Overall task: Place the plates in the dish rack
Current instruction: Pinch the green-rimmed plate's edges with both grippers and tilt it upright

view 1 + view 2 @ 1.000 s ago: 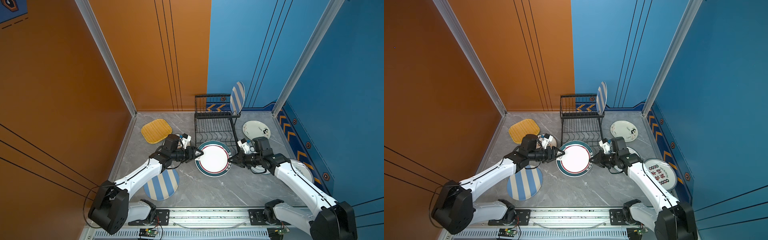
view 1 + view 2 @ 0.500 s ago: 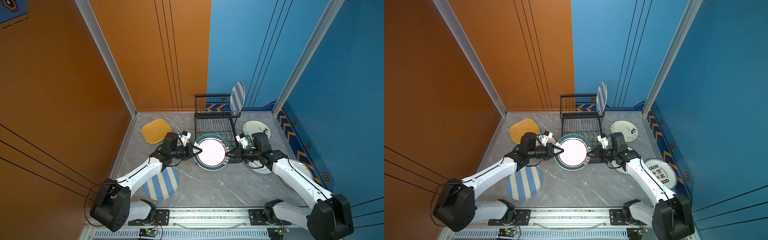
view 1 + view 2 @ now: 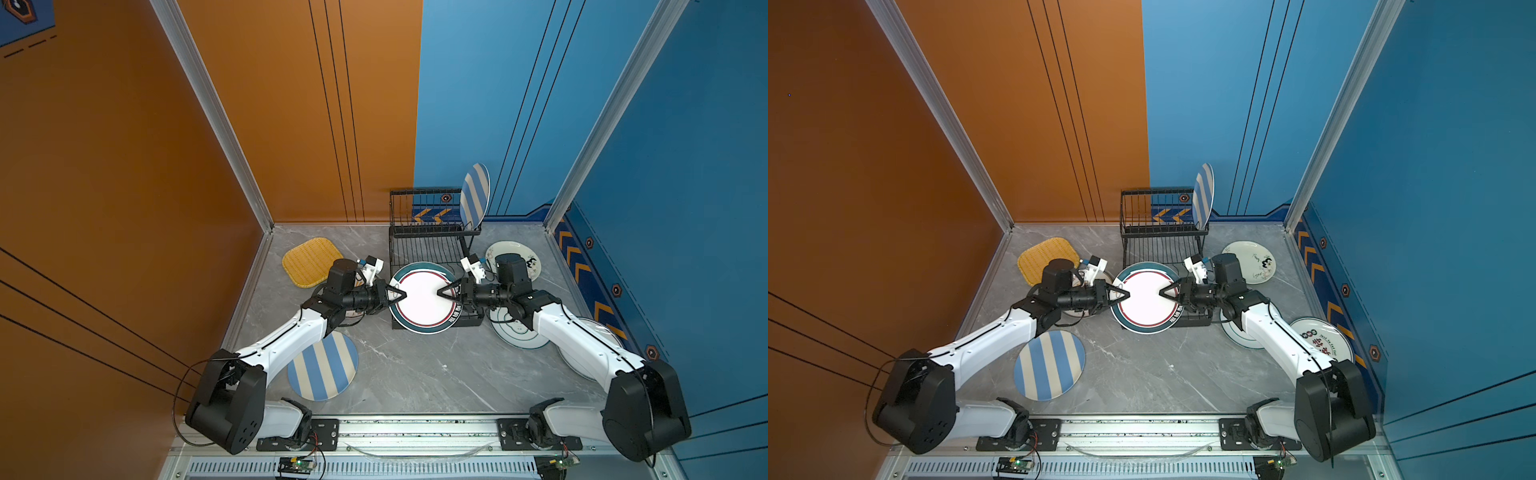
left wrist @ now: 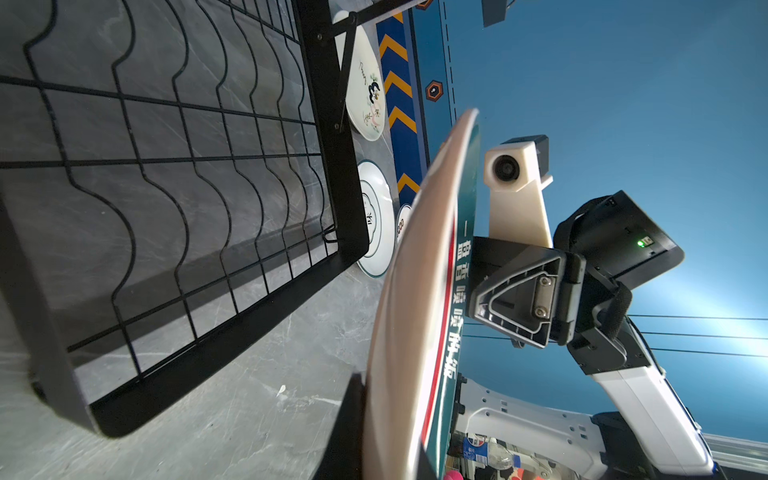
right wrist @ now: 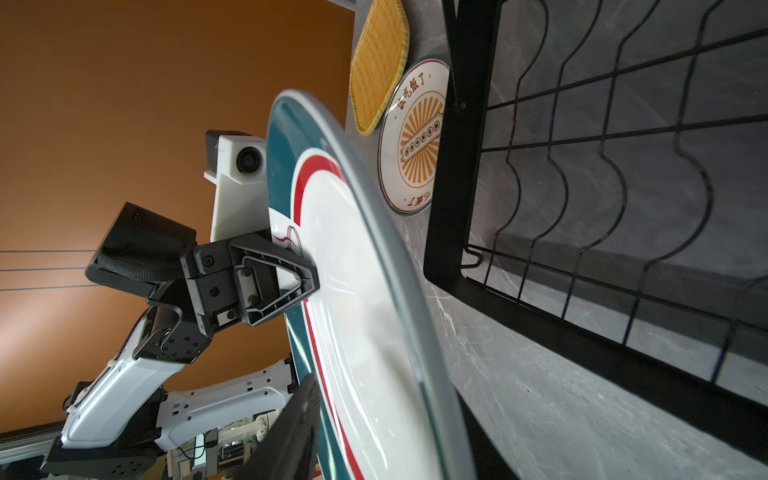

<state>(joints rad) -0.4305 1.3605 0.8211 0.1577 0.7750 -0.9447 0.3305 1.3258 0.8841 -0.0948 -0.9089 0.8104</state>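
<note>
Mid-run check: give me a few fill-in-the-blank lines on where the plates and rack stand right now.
The left gripper is shut on the ___ of the green-rimmed plate. One striped plate stands upright on the ___ shelf of the dish rack. In both top views the yellow woven plate lies to the ___ of the rack. The other striped plate lies ___ on the table.
Missing words: rim; upper; left; flat.

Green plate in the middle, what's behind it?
The dish rack stands behind it. The left wrist view shows wavy bottom wires with nothing in them. In both top views the plate hides the rack's front part.
</note>
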